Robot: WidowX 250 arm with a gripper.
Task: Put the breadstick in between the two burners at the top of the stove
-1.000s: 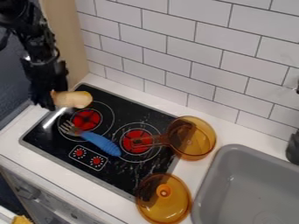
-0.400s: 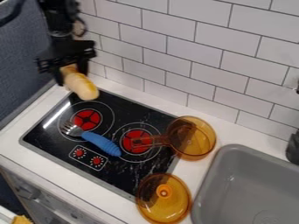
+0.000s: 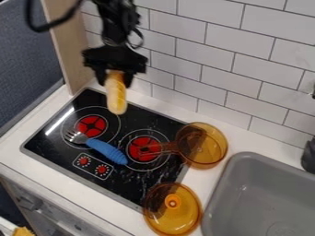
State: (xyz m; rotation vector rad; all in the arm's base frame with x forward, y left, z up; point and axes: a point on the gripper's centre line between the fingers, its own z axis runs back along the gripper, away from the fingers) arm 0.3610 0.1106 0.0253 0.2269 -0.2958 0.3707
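Observation:
The gripper (image 3: 115,79) hangs over the back edge of the stove, upper left of centre, shut on the breadstick. Pale tan and yellow, the breadstick (image 3: 116,97) points down from between the fingers, with its lower end over the black stovetop, behind the space between the burners. The stove (image 3: 132,184) has a left red burner (image 3: 91,126) and a right red burner (image 3: 139,149). How high the breadstick is above the surface I cannot tell.
A blue-handled fork (image 3: 107,150) lies across the stove's front half. The amber pan (image 3: 211,144) stands at the right, its handle over the right burner. Nearer the front is an amber lid (image 3: 173,216); a grey sink (image 3: 265,193) is at right. White tiles rise behind.
The gripper has moved right from the stove's upper left with the breadstick held. The breadstick has swung from lying sideways to pointing down the view. Fork, pan and lid have stayed put.

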